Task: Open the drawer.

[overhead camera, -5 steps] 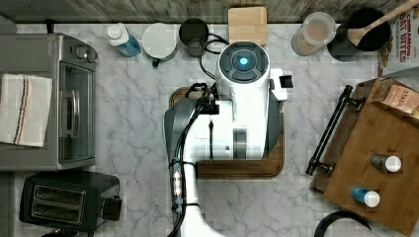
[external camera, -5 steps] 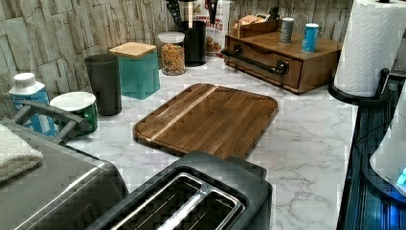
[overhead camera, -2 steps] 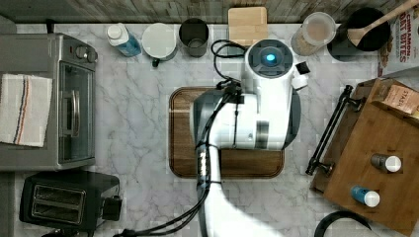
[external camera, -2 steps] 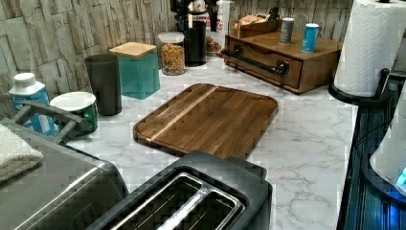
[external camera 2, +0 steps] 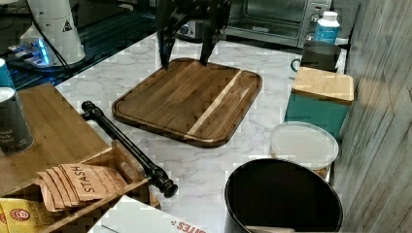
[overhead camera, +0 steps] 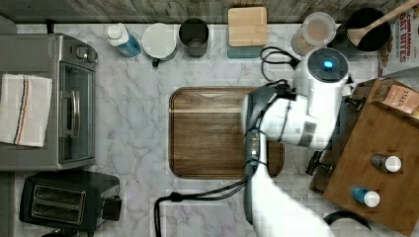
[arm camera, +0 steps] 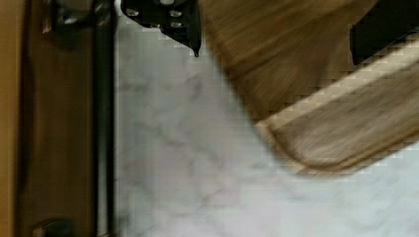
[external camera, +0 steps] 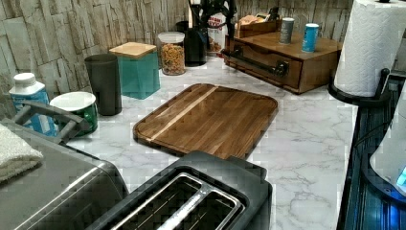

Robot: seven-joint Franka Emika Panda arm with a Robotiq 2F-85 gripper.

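Wooden drawer [external camera 2: 58,131] beside gripper [external camera 2: 184,62]

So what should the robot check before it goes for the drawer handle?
1. Gripper open: ok, its fingers stand wide apart.
2. Gripper at the handle: not ok, it hangs over the corner of the wooden tray, away from the bar.
3. Handle free to grab: ok, nothing lies on it.
4. Drawer shut: ok, its front looks flush with the cabinet.
5. Room to slide out: ok, bare countertop lies in front of it.
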